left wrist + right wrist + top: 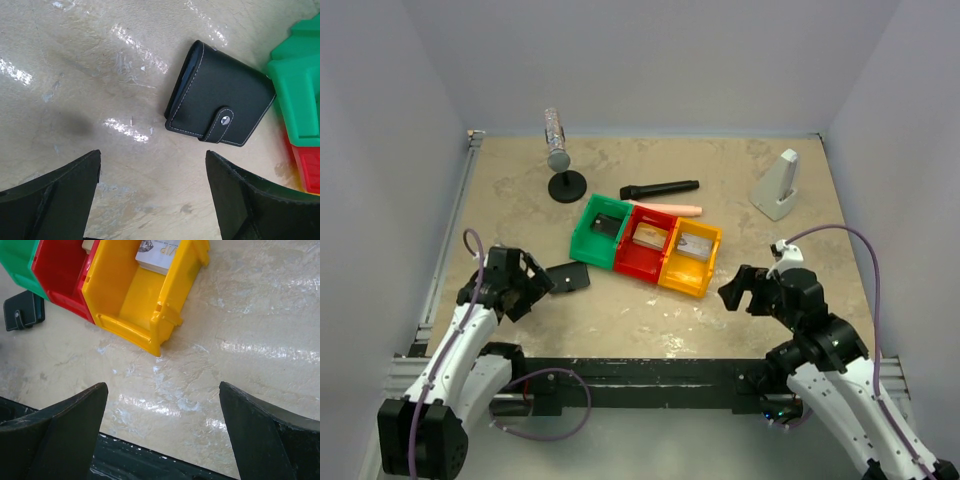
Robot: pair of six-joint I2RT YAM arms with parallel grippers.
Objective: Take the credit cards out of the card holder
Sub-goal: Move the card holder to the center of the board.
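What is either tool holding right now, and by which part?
Nothing. The left tool and right tool are open and empty; the card holder lies closed on the table.

I saw the card holder [220, 100] snapped shut, its inside hidden; the green bin [295, 90] ran off my left wrist view; the print on the yellow bin's [135, 300] card [157, 255] was unreadable.

The card holder [220, 102] is black with pale stitching and a silver snap. The desk [620, 320] is beige, marbled with lighter veins. The red bin [635, 265] has a green bin [588, 248] at its nine o'clock, a yellow bin [682, 282] at three and a black stick [660, 188] at twelve.
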